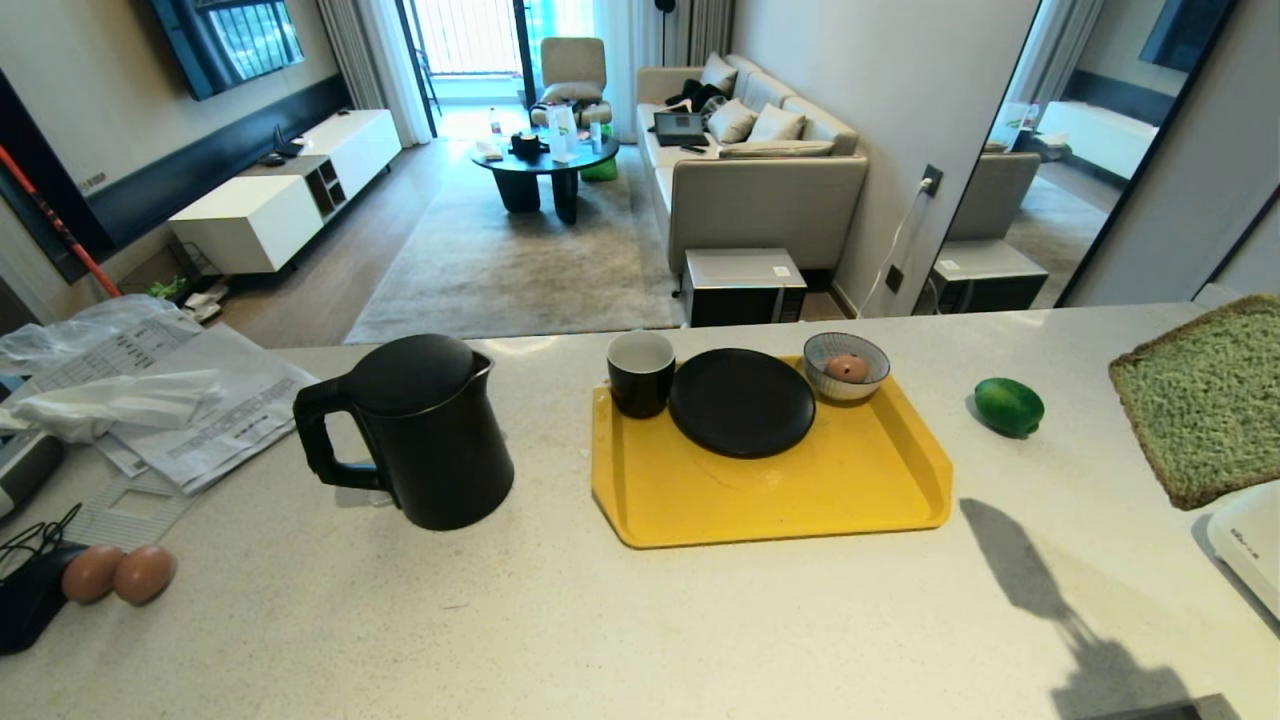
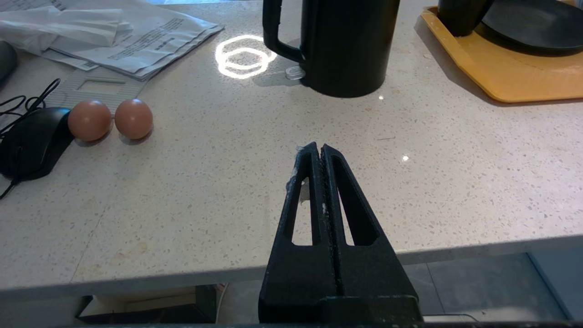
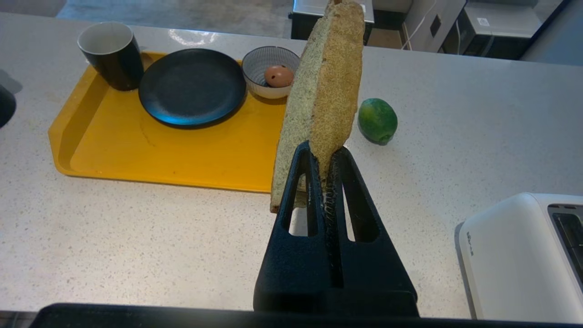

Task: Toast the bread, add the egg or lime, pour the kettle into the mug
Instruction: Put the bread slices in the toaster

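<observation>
Pinching bread (image 3: 325,86) upright, R end effector (image 3: 321,152) clamped narrow, L end effector (image 2: 319,150) closed, empty.

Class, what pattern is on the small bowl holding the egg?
Thin dark stripes on white, on the bowl; clearest in the right wrist view.

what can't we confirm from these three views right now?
- Toaster: cut off by the frame edge in the right wrist and head views; slots mostly out of view.
- Kettle: lid closed in the head view, top cropped in the left wrist view; contents unknown.
- Mug: inside too shallow an angle to judge.
- Right gripper on the bread: out of the head view.
</observation>
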Robot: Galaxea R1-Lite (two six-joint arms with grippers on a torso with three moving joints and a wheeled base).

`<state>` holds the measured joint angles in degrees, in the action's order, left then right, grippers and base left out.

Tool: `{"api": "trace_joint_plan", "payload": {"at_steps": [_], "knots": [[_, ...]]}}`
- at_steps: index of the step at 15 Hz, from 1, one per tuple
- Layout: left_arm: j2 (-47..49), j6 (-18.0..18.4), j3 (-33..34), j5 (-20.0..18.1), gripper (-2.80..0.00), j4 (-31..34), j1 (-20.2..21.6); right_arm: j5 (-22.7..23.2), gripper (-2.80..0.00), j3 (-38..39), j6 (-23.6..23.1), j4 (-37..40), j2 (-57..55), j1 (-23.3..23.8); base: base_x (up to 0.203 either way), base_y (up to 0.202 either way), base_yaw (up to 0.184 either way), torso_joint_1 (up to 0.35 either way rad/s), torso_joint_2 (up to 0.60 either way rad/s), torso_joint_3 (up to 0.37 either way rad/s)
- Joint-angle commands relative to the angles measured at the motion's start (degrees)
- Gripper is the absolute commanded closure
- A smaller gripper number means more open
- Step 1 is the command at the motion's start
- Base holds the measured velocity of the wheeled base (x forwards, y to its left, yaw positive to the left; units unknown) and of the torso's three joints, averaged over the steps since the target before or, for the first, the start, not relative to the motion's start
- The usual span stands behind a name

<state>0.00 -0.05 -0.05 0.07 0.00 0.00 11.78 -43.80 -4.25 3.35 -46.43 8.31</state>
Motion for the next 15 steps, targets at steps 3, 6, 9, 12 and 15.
{"api": "trace_joint_plan", "payload": {"at_steps": [3, 6, 9, 12, 15], "knots": [[0.0, -0.04, -0.04, 0.01, 0.0, 0.0, 0.0, 0.08, 0.0, -0.06, -0.06, -0.01, 0.12, -0.03, 0.0, 0.0, 0.0, 0.103, -0.19, -0.091], [0.0, -0.04, -0.04, 0.01, 0.0, 0.0, 0.0, 0.08, 0.0, -0.06, -0.06, -0.01, 0.2, 0.02, 0.0, 0.0, 0.0, 0.174, -0.32, -0.152], [0.0, -0.04, 0.0, 0.01, 0.0, 0.0, 0.0, 0.08, 0.0, -0.06, -0.06, -0.08, 0.12, 0.03, 0.0, 0.0, 0.0, 0.178, -0.32, -0.149], [0.0, -0.04, 0.03, 0.01, 0.0, 0.0, 0.0, 0.08, 0.0, -0.06, -0.06, -0.01, 0.12, 0.04, 0.0, 0.0, 0.0, 0.164, -0.3, -0.14], [0.0, -0.04, 0.05, 0.01, 0.0, 0.0, 0.0, 0.08, 0.0, -0.06, -0.06, -0.07, 0.12, 0.0, 0.0, 0.0, 0.0, 0.114, -0.21, -0.102]]}}
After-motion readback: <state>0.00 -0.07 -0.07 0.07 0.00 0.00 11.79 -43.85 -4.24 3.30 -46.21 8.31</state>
